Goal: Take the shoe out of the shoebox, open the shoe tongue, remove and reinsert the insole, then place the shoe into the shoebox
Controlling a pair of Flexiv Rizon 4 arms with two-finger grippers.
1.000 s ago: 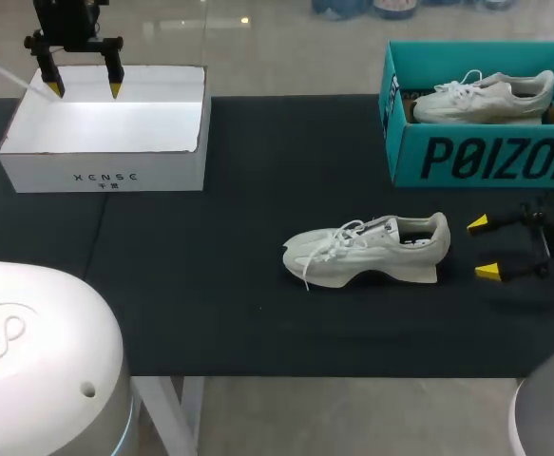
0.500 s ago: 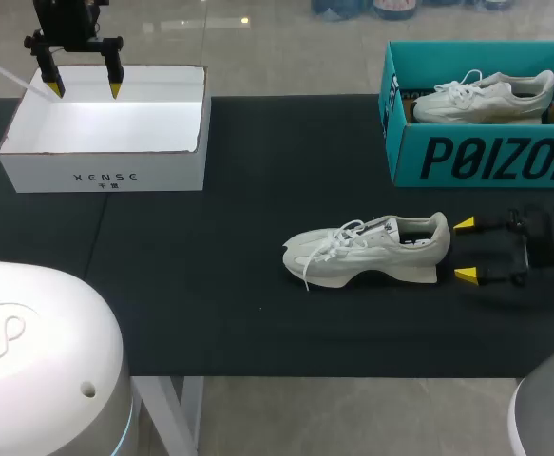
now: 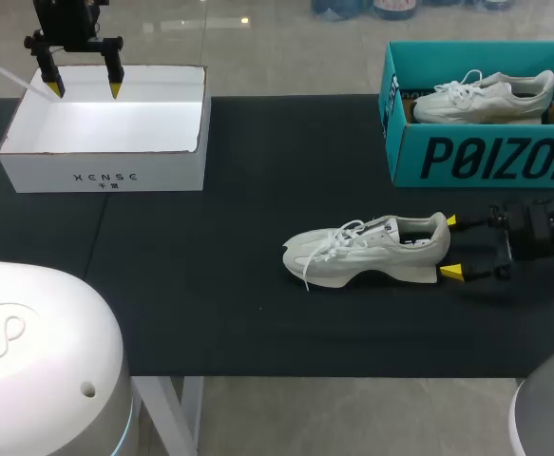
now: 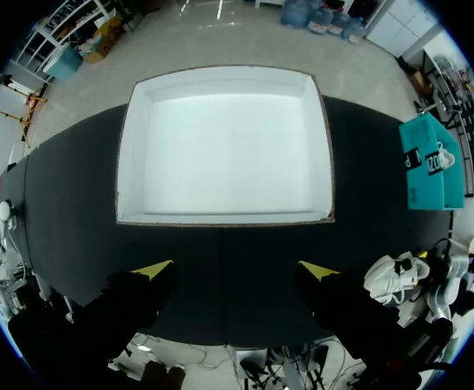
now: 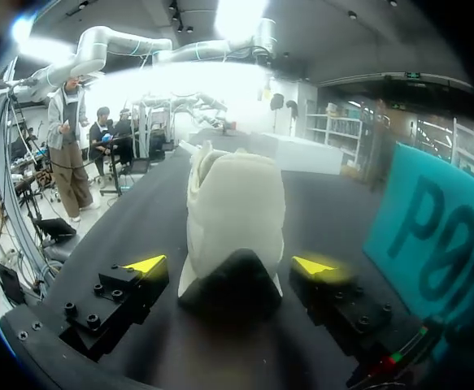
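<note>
A pale grey-white shoe (image 3: 367, 251) lies on the black table mat, toe to the left, heel to the right. My right gripper (image 3: 452, 247) is open right at the heel, one yellow tip to each side of it, not touching. In the right wrist view the shoe's heel (image 5: 233, 211) sits just ahead of and between the open fingers (image 5: 147, 264). A second white shoe (image 3: 483, 97) lies in the teal shoebox (image 3: 476, 157) at the back right. My left gripper (image 3: 81, 89) hangs open over the white box (image 3: 105, 128) at the back left, also seen as the white box (image 4: 224, 146) ahead of the left gripper (image 4: 235, 269).
The teal shoebox (image 5: 436, 236) stands close beside my right gripper. The black mat (image 3: 210, 285) covers the table between the two boxes. The table's front edge runs well below the shoe.
My right gripper has slid left toward the shoe's heel, its tips now flanking it. The left arm and the shoe have not moved.
</note>
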